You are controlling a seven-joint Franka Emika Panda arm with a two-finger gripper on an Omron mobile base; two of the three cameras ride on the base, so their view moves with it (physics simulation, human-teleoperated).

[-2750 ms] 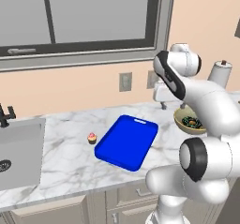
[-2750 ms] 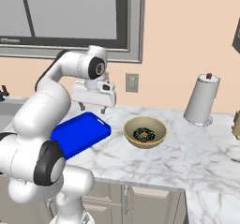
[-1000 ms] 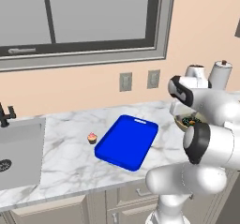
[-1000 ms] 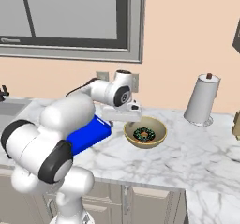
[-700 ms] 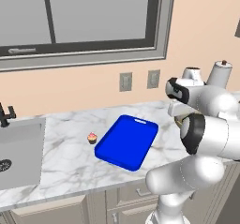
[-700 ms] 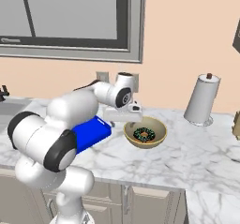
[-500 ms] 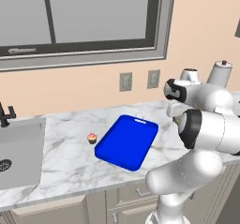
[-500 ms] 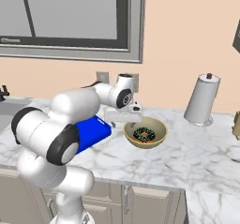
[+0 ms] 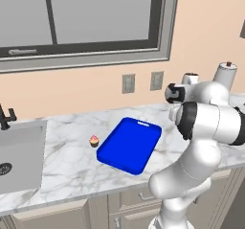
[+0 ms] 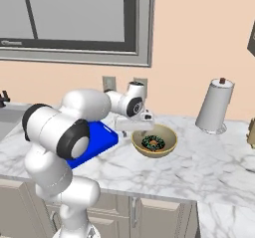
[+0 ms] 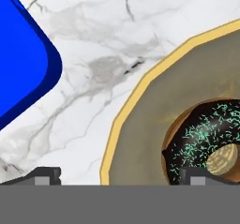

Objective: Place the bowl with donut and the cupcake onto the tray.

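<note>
1. Hand view is showing the bowl (image 11: 140, 138) sitting on the marble counter (image 11: 108, 40), with the donut (image 11: 206, 143) lying loose inside it.
2. The bowl is looking rigid and probably smooth, so its thin yellow rim seems the best place to pinch; tilting it would risk the donut sliding.
3. The gripper (image 11: 119, 175) is hanging spread wide, its fingertips straddling the near rim, grasping nothing.
4. The tray (image 10: 97, 142) is lying just beside the bowl, and the cupcake (image 9: 94, 141) is standing near the tray's far side.
</note>
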